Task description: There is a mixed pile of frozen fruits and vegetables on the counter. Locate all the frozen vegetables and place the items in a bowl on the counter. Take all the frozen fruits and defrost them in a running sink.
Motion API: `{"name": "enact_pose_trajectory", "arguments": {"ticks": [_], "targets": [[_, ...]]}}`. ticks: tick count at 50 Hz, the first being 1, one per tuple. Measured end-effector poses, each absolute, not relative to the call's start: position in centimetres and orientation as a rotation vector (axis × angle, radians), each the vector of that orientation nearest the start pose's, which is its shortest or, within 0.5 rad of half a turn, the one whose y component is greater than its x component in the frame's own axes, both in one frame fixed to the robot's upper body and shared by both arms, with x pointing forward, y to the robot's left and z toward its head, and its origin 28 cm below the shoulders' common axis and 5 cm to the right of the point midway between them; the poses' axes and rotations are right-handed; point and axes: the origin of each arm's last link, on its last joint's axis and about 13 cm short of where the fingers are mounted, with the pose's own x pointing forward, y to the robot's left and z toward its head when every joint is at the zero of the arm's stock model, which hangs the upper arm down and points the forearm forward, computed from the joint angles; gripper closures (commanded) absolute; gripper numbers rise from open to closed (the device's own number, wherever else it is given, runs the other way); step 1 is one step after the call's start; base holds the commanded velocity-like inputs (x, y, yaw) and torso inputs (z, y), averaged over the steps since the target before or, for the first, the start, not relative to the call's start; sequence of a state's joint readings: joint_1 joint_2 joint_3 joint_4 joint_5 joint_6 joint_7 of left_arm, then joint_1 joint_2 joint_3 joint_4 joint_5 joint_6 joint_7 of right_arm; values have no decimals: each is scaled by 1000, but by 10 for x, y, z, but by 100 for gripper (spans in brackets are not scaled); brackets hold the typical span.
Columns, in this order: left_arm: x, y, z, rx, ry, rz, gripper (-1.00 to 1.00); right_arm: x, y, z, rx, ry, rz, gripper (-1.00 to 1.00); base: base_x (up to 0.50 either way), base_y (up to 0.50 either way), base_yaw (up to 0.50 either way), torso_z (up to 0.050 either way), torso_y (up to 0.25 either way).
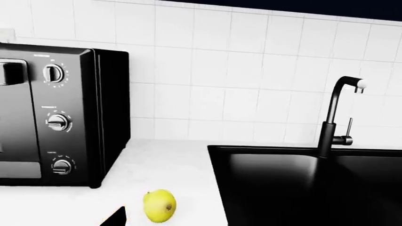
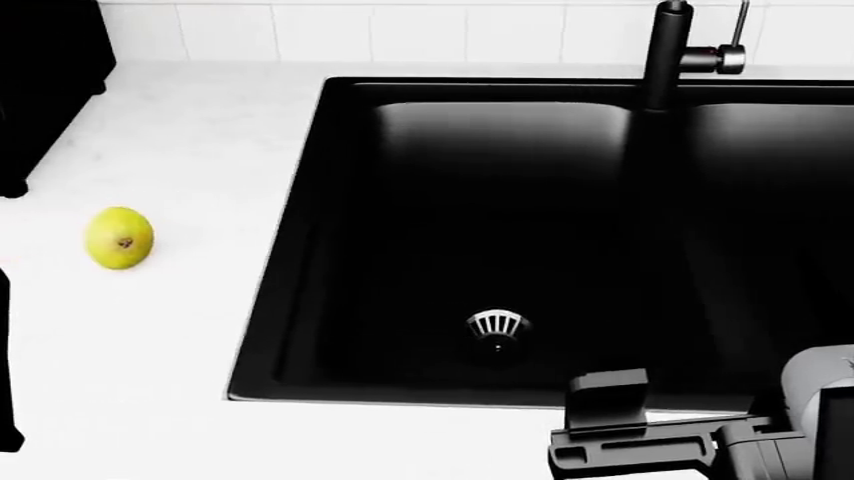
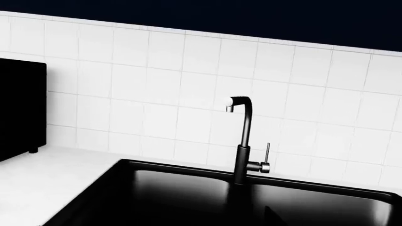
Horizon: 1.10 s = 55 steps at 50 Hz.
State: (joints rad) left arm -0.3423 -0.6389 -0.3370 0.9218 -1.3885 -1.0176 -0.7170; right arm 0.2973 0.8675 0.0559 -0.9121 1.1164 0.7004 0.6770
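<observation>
In the left wrist view, a black toaster oven with three round knobs stands on the white counter against the tiled wall. In front of it lies the yellow pear, alone on the counter, a little apart from the rim of the black sink. It looks rounded, with a small brown stem tip. The tall black tap rises behind the sink. Only a dark corner of the left gripper enters this picture, so I cannot tell how its jaws stand.

The head view looks down and shows what the wrist views do not: the round metal drain at the bottom of the left basin. The pear rests on the counter to the left of the sink, well apart from the right gripper, which hangs over the near rim of the sink. Its jaws are not shown clearly, so I cannot tell their opening.

The right wrist view shows the tap with its side lever, the sink and the tiled wall, but no pear and no jaws.
</observation>
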Motion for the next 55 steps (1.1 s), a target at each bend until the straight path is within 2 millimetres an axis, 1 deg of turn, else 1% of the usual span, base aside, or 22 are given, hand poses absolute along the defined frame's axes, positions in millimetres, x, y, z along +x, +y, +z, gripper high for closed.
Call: {"name": "enact_pose_trajectory", "arguments": {"ticks": [7, 38, 55], "targets": [[163, 257, 222, -64, -100, -79, -100, 171, -153, 220, -108, -205, 61, -100, 62, 500, 0, 0, 0], [163, 256, 222, -51, -101, -86, -100, 170, -152, 220, -95, -216, 67, -100, 232, 500, 0, 0, 0], [164, 256, 219, -34, -60, -78, -100, 171, -152, 220, -71, -200, 73, -100, 0, 0, 0, 0, 0]]}}
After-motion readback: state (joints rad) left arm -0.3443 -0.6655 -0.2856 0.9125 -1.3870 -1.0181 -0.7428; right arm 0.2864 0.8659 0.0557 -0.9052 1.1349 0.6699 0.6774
